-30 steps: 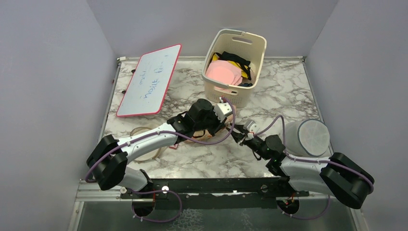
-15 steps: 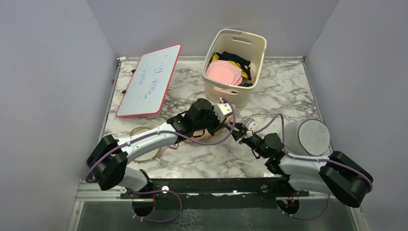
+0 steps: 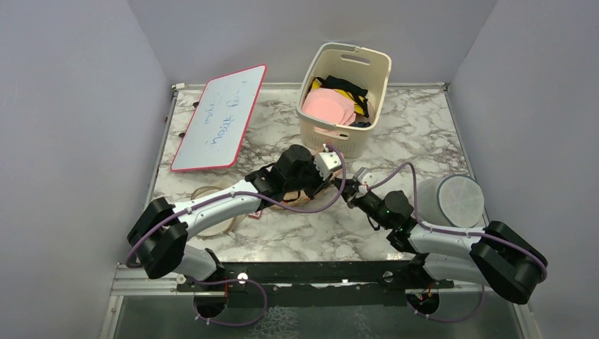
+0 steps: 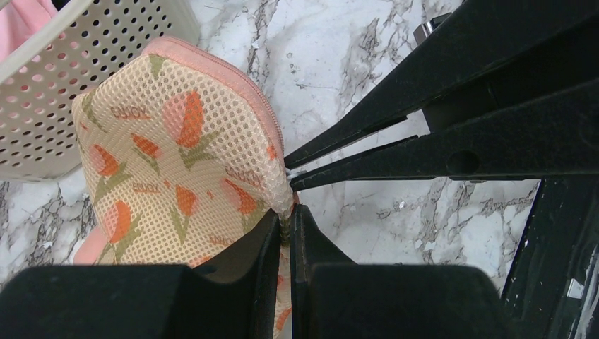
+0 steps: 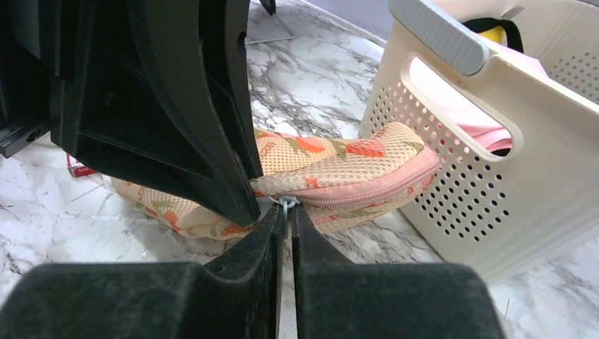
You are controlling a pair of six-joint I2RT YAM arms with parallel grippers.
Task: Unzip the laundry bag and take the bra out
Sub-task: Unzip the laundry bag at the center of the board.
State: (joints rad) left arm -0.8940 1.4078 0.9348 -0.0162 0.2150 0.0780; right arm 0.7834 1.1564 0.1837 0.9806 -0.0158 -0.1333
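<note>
The laundry bag, beige mesh with orange tulip prints and a pink zip edge, lies on the marble table against the basket. It also shows in the right wrist view; in the top view only a bit of it shows past the left gripper. My left gripper is shut on the bag's edge beside the zip. My right gripper is shut on the small metal zip pull. The zip to the right of the pull looks closed. The bra is hidden.
A cream slotted basket with pink, black and yellow garments stands just behind the bag. A white mesh cylinder stands at the right. A red-framed whiteboard lies at the back left. A round beige thing lies under the left arm.
My right gripper has moved a little forward and left, up to the bag's zip edge. The left arm and the bag have not moved.
</note>
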